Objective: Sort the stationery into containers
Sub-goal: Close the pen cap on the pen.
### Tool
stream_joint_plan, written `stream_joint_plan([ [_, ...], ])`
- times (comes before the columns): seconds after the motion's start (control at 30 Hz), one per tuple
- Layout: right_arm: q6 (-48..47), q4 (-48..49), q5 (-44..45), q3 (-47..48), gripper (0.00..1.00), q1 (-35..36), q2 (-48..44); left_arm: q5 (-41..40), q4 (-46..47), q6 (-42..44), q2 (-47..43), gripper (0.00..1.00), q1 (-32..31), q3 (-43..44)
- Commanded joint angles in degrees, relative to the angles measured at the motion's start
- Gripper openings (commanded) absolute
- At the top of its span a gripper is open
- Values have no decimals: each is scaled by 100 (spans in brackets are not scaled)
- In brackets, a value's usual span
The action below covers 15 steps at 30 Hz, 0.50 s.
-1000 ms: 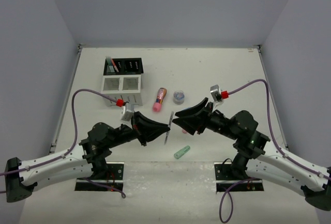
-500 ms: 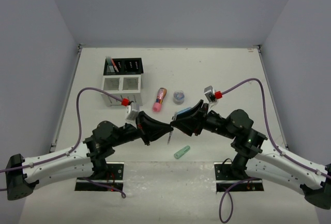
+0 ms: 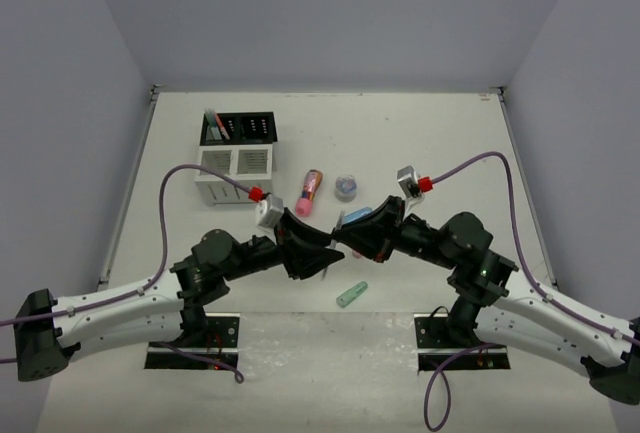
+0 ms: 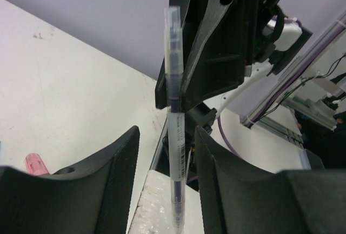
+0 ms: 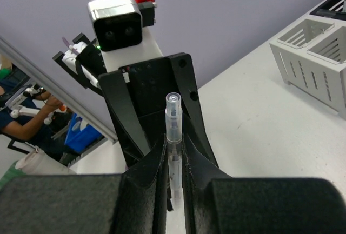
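The left tool (image 3: pixel 322 256) and right tool (image 3: pixel 340 236) have drawn together above the bench (image 3: pixel 420 143) until their tips overlap around the clear pen (image 4: pixel 174 109), which earlier hung plainly visible between them.

Looking down on a white desk (image 3: pixel 440 133), running back to a far wall (image 3: pixel 320 13) and sitting between two side walls (image 3: pixel 70 103), all pale grey-violet. Showing dull scuffs (image 3: pixel 330 338) along the near edge. Catching, at the left of the right wrist view, a person (image 5: pixel 24 120) wearing dark blue, with a blue bin (image 5: pixel 84 132) close by and a white jug (image 5: pixel 27 165) lower down. Blurring into racks (image 4: pixel 319 99) at the right of the left wrist view.
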Motion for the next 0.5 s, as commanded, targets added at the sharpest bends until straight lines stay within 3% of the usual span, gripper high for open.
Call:
stream_joint_plan([
  [0.0,-167,20,261,250,0,28,-139,308,416,-127,291,30,-17,134],
  [0.07,-202,-38,305,312,0,22,-150,367,534,-178,374,10,-17,104],
  [0.13,-217,-83,305,320,0,22,-157,345,557,-178,359,1,-17,74],
  [0.27,-210,-86,267,278,2,31,-163,221,504,-122,176,0,-17,65],
  [0.3,-216,-75,231,262,14,31,-158,192,465,-93,120,0,-17,73],
  [0.37,-249,-66,155,263,48,24,-158,159,361,0,60,0,-10,99],
  [0.47,-388,-293,208,412,87,22,-167,270,198,91,78,0,-17,155],
])
